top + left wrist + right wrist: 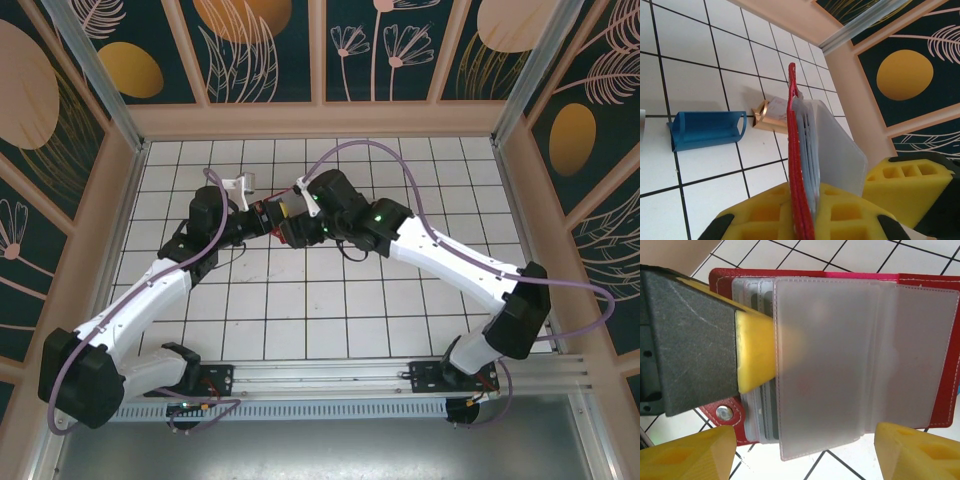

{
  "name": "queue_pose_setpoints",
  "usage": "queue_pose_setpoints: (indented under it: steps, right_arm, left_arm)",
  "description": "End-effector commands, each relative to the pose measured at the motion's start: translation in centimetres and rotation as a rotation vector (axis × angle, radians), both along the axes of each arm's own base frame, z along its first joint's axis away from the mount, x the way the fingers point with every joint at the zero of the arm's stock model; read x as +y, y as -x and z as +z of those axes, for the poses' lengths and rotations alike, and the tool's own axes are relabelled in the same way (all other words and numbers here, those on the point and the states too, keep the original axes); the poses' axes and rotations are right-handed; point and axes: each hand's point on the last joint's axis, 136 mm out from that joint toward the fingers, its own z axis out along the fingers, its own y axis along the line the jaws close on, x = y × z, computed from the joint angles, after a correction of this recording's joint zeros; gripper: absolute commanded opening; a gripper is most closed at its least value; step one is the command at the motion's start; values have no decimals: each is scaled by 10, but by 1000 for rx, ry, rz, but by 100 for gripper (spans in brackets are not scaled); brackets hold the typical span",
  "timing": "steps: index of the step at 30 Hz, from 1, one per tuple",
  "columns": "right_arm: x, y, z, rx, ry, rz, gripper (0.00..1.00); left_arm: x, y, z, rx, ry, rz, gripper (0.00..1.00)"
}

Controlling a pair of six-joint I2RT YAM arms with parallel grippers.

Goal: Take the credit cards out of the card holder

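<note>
Left gripper clamped on small red folding card holder, upright between its yellow pads. Right gripper stood wide; holder's frosted plastic sleeves fanned between its fingertips.

The red card holder is held open and upright above the far middle of the desk, clear of its surface. Its frosted grey pockets fan out from the spine. Dark credit cards show dimly in the rear pockets.
</note>
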Motion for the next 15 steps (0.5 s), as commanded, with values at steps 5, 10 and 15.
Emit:
queue_pose_setpoints:
  steps: [5,10,15]
  right_arm:
    - [-16,-20,-2,-70,93,-120,74]
    - [-47,-33,-1,-111,149,-239,74]
    - [-97,-45,7,-163,223,-388,73]
  left_arm:
    - [-4,1,27,-53,34,-30,0]
    - [-6,7,30,-80,27,-69,0]
    - [-8,15,37,-113,13,-115,0]
